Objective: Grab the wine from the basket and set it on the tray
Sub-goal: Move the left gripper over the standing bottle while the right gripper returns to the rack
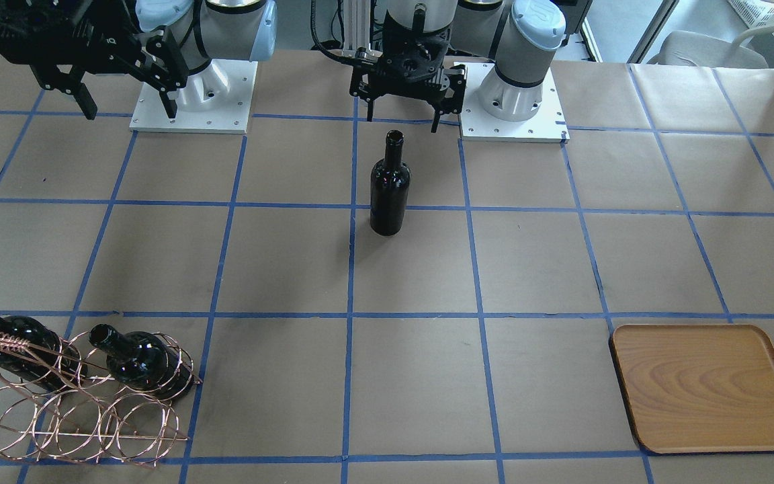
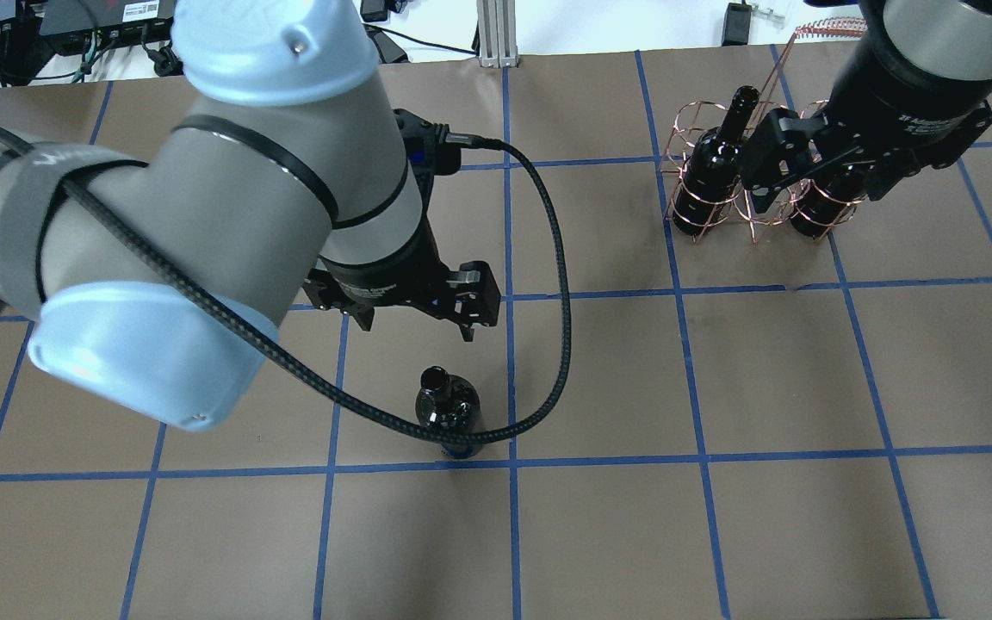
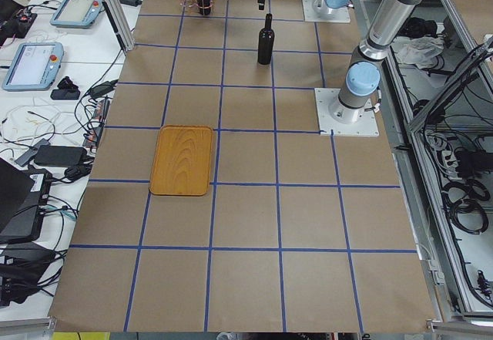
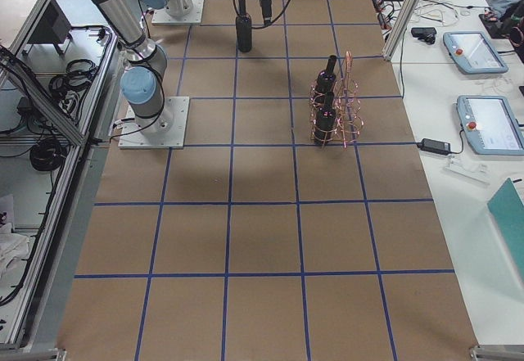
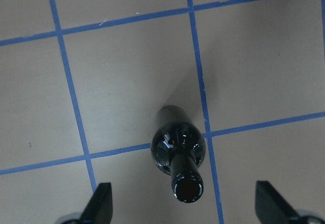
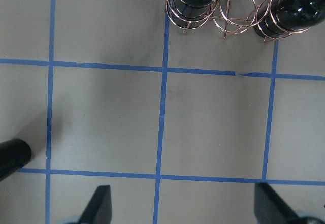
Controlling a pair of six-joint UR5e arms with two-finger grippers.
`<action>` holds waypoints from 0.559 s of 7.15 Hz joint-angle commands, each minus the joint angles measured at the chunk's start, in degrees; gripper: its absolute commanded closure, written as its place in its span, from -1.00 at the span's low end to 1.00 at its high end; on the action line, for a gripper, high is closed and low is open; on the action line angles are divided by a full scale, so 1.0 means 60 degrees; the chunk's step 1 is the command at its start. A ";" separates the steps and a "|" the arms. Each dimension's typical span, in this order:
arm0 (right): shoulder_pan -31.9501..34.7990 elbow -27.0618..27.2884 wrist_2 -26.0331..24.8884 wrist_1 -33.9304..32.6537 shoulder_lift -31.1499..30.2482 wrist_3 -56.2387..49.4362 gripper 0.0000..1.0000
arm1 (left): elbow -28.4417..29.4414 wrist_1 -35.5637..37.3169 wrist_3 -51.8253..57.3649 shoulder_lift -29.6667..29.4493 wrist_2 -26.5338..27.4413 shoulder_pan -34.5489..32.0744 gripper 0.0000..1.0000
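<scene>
Step in hand: most likely the left hand picking up the wine that stands out of the basket, ready for the carry to the tray.
Left hand: fingers spread wide, holding nothing, poised over the bottle without touching it.
Wine: upright on the tabletop directly below the left hand. In the wrist view its open mouth sits midway between the two fingers.
Right hand: also spread and empty, raised, with the basket ahead of it. Two more bottles stand in the rings there.
Doing it well: come straight down with the neck centred. Close low on the neck or at the shoulder, since glossy glass is likely to slip. Lift vertically before travelling.
Tray: well away from the left hand, out on that arm's own side. Set the base flat inside the rim before letting go.
Writing: none is legible. The bottle carries no label, and the small white print on the right arm's wrist is too fine to read.
</scene>
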 commanded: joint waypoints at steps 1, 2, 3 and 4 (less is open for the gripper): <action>-0.0013 -0.0088 0.0006 -0.0110 0.1022 -0.0010 -1.00 | -0.1004 0.0784 -0.0099 -0.0056 0.0003 -0.0247 -0.96; 0.0001 -0.0379 -0.0009 -0.0880 0.1204 0.0120 -1.00 | -0.1256 0.0787 -0.0055 -0.0056 0.0047 -0.0247 -0.95; -0.0013 -0.0802 -0.0009 -0.1003 0.1554 0.0165 -1.00 | -0.1273 0.0773 -0.0040 -0.0100 0.0076 -0.0247 -0.87; 0.0001 -0.1126 -0.0024 -0.0961 0.1644 0.0166 -1.00 | -0.1287 0.0772 -0.0040 -0.0129 0.0062 -0.0247 -0.80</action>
